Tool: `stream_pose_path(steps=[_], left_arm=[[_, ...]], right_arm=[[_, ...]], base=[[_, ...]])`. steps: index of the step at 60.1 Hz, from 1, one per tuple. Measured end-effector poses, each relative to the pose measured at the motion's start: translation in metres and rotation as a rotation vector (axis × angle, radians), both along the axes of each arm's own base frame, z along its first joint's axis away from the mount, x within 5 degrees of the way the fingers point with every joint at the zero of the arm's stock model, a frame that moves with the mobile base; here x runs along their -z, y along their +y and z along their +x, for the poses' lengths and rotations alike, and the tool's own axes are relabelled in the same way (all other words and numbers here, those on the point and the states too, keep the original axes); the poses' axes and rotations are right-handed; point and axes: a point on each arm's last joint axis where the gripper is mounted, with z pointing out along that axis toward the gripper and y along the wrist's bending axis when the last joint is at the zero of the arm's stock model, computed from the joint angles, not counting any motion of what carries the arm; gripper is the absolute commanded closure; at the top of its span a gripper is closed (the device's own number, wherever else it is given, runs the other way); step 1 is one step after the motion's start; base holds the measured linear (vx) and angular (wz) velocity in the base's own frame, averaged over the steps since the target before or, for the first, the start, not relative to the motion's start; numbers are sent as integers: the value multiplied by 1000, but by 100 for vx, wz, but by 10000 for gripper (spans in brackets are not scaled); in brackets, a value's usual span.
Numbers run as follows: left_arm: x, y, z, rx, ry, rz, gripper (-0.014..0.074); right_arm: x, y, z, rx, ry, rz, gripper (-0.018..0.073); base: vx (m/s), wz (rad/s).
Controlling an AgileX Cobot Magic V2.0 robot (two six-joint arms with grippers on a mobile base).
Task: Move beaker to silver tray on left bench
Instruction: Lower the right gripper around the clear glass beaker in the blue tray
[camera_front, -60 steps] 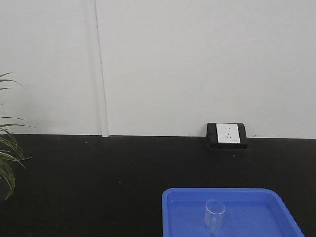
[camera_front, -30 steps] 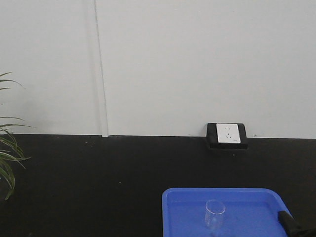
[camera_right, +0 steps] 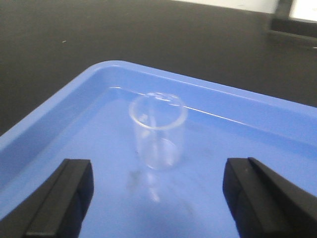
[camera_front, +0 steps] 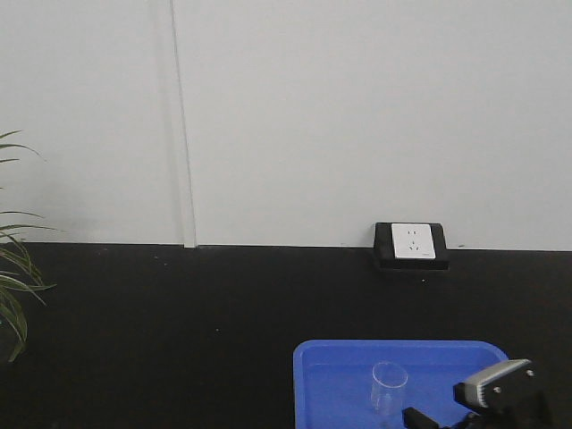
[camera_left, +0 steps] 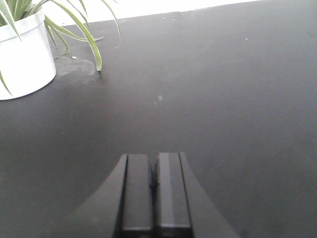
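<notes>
Two arms: the right one has just come in, and the left one waits.
What changed: a second ago only the blue tray and the beaker showed at the bottom of the front view. Now the right arm pokes in at 5 o'clock, close beside the beaker.
Right end effector: wide open, with nothing in it. In its own view one black finger sits at 8 o'clock and the other at 4 o'clock. The beaker stands at 12 o'clock, just ahead of the gap, and is not touched yet.
Beaker: upright and clear, and it looks empty. It stands on the floor of the blue tray, away from the rim.
What it means: I think the grab is about to start. The carry has not begun.
Left end effector: shut tight on nothing, over the bare black worktop.
Silver tray: I cannot see it in any view.
Around: a white plant pot sits at 10 o'clock in the left wrist view. A white wall socket is at 12 o'clock from the beaker.
In the way: nothing stands between the fingers and the beaker. The blue rim is raised, so I think the beaker must go up and over it. Thin glass may slip.
</notes>
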Motion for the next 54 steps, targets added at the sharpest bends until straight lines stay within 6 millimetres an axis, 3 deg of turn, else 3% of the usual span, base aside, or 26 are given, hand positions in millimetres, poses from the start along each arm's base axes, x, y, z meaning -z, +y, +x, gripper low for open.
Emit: stream_pose_path(steps=[13, 40, 49, 54], left_arm=[[0, 0, 0, 0, 0, 0, 595], [0, 0, 0, 0, 0, 0, 595], [0, 0, 0, 0, 0, 0, 595], [0, 0, 0, 0, 0, 0, 595]], right_arm=[[22, 19, 38, -12, 14, 1, -34], [58, 26, 94, -12, 14, -11, -28], [64, 27, 99, -12, 21, -13, 46], [64, 27, 99, -12, 23, -16, 135]], base=[[0, 0], [0, 0], [0, 0], [0, 0]])
